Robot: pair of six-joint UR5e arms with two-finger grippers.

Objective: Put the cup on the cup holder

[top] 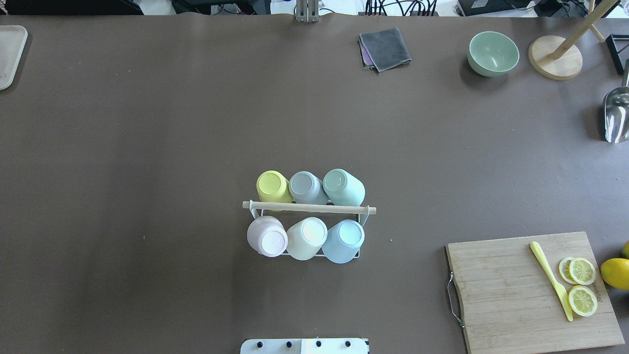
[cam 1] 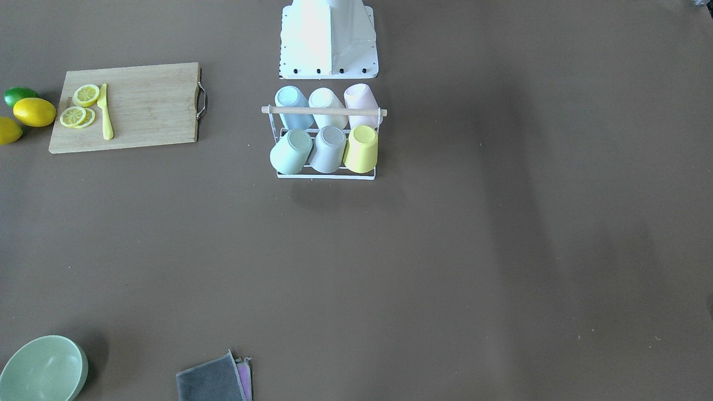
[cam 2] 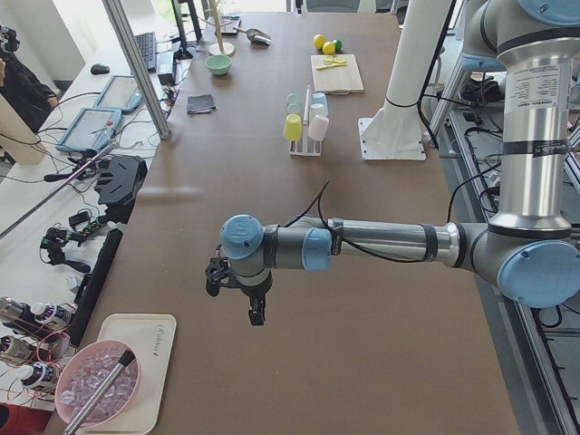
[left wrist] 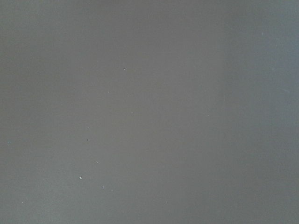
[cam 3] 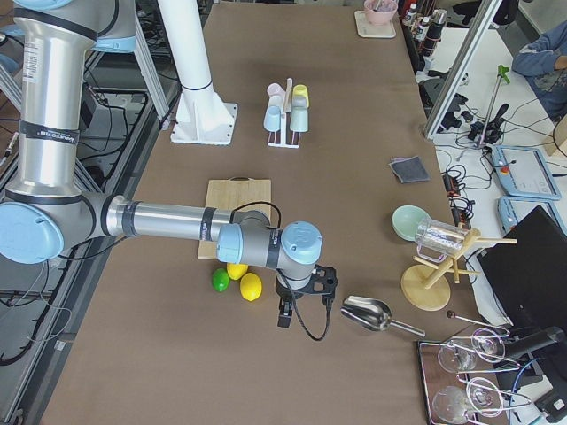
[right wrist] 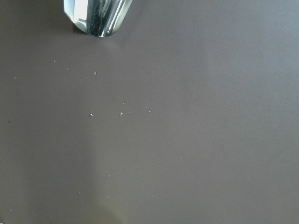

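Observation:
The cup holder (top: 309,208), a white wire rack with a wooden rod across its top, stands mid-table near the robot base and also shows in the front view (cam 1: 323,111). Several pastel cups hang upside down on its prongs, among them a yellow cup (top: 273,186), a pink cup (top: 268,237) and a blue cup (top: 345,240). My left gripper (cam 2: 256,313) hovers over bare table far off at the left end. My right gripper (cam 3: 285,317) hovers far off at the right end, beside the lemons. Both show only in the side views, so I cannot tell whether they are open or shut.
A wooden cutting board (top: 511,295) carries lemon slices and a yellow knife (top: 550,280). Lemons (cam 3: 251,286) and a lime lie beside it. A green bowl (top: 493,53), a grey cloth (top: 385,46), a metal scoop (top: 616,115) and a wooden stand (top: 555,58) sit at the far right.

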